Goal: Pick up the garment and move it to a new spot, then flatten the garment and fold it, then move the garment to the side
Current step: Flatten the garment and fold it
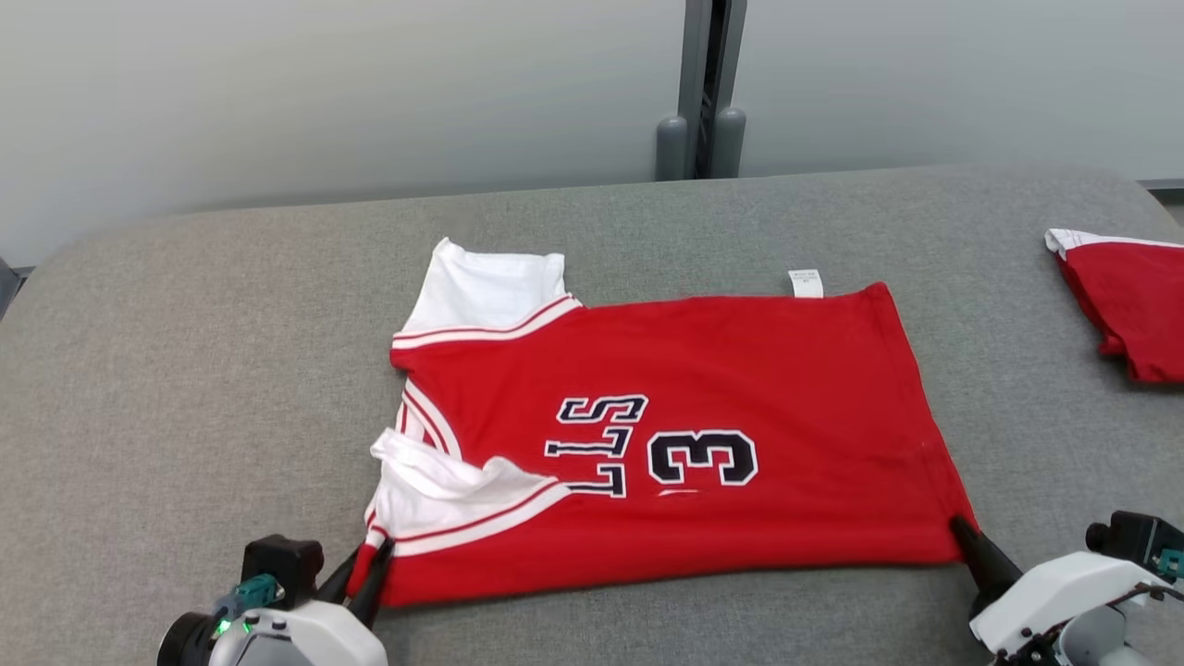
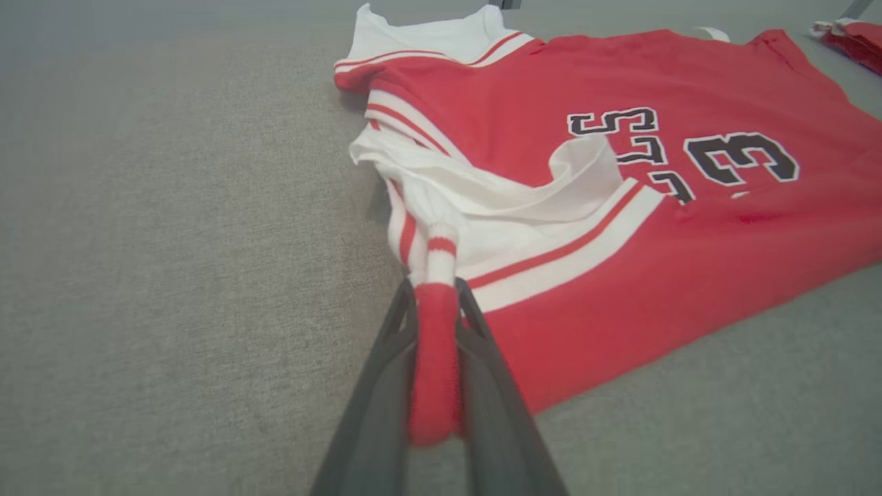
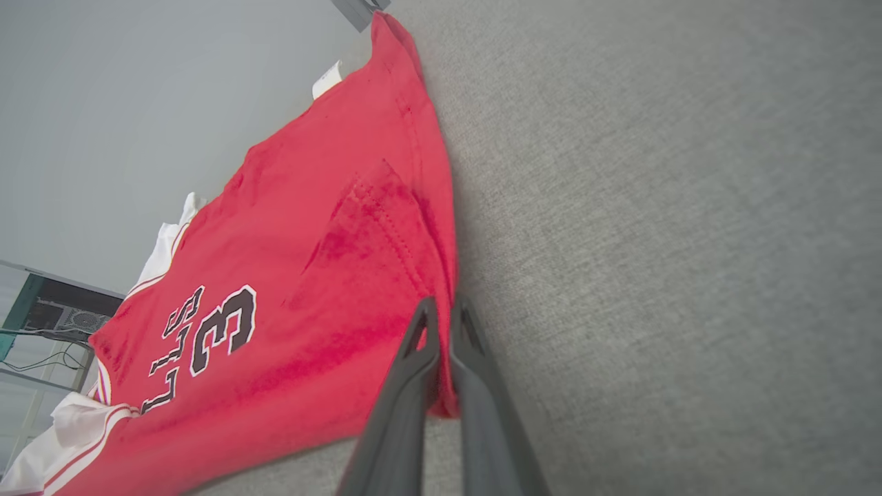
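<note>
The garment (image 1: 684, 435) is a red jersey with white sleeves, dark letters and a "3", spread on the grey padded table (image 1: 185, 388). My left gripper (image 1: 370, 560) is shut on the jersey's near left corner by the white sleeve; in the left wrist view a roll of red and white trim (image 2: 434, 351) is squeezed between its fingers (image 2: 375, 406). At the near right corner, my right gripper (image 1: 957, 529) is shut on the red hem; the right wrist view has the jersey (image 3: 289, 296) ending in the hem edge (image 3: 448, 396) pinched between the fingers (image 3: 406, 406).
Another red and white garment (image 1: 1128, 305) lies at the table's far right edge. A grey post (image 1: 700, 102) stands behind the table against a pale wall. Bare grey padding stretches left of the jersey and along the front edge.
</note>
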Robot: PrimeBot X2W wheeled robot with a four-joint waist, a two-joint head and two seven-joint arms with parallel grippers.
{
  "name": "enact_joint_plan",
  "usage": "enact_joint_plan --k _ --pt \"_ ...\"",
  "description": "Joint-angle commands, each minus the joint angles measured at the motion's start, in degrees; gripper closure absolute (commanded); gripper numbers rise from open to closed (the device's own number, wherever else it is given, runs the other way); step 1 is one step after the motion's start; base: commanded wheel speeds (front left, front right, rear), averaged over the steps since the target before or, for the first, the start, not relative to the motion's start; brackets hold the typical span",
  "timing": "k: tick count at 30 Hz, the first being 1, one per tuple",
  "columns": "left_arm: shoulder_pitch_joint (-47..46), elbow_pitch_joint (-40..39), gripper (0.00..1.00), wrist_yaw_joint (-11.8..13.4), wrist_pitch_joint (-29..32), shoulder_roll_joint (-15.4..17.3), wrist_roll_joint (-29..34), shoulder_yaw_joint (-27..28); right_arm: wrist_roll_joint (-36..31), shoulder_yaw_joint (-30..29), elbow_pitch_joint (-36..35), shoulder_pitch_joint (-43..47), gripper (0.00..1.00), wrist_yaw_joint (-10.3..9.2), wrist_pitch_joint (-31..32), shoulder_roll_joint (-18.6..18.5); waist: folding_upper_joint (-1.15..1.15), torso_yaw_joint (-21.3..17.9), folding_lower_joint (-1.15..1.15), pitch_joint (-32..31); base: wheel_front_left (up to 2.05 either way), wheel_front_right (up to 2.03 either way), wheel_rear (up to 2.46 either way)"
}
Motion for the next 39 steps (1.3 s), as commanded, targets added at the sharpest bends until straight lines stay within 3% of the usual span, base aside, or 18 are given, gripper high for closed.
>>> enact_joint_plan --k 1,13,14,15,16,24,30,39 --pt "0.5 -0.2 1.00 0.2 0.2 0.8 -0.3 0.1 0.3 -0.1 -0.1 0.5 1.00 -0.02 0.2 -0.7 0.00 -0.1 0.00 -0.2 0.00 0.00 0.00" --pt "12.0 -13.2 0.97 4.5 8.1 6.6 -2.7 -1.3 5.0 -0.9 -5.6 8.8 1.00 -0.02 6.3 -3.0 0.00 -1.8 0.00 -3.1 0.00 0.00 0.00" --pt "12.3 -13.9 0.56 4.8 8.5 6.9 -2.6 -1.3 5.0 -1.2 -5.9 9.0 0.80 -0.02 6.5 -3.1 0.00 -1.8 0.00 -3.0 0.00 0.00 0.00" --pt "12.6 -14.7 0.33 5.3 8.7 7.1 -2.9 -1.0 5.6 -1.7 -6.3 9.3 0.80 -0.02 6.7 -3.0 0.00 -1.8 0.00 -3.0 0.00 0.00 0.00" --pt "12.7 -15.2 0.00 5.6 8.9 7.3 -2.9 -0.9 6.2 -2.1 -6.6 9.7 0.00 -0.01 7.0 -2.9 0.00 -1.8 0.00 -2.9 0.00 0.00 0.00" --pt "12.4 -19.2 0.00 8.4 9.1 8.7 -2.8 1.0 3.8 -4.6 -8.9 8.9 0.00 -0.01 5.3 -4.9 0.00 -1.6 0.00 -2.5 0.00 0.00 0.00" --pt "9.9 -20.4 0.00 10.0 2.3 7.2 -1.8 4.7 -2.7 -5.6 -13.2 6.3 0.00 -0.01 -0.4 -6.4 0.00 -1.9 0.00 -1.5 0.00 0.00 0.00" --pt "5.3 -18.5 0.00 9.2 -6.5 4.1 0.4 6.5 -11.7 -6.4 -21.0 3.4 0.00 -0.01 -7.3 -7.0 0.00 -2.8 0.00 1.7 0.00 0.00 0.00"
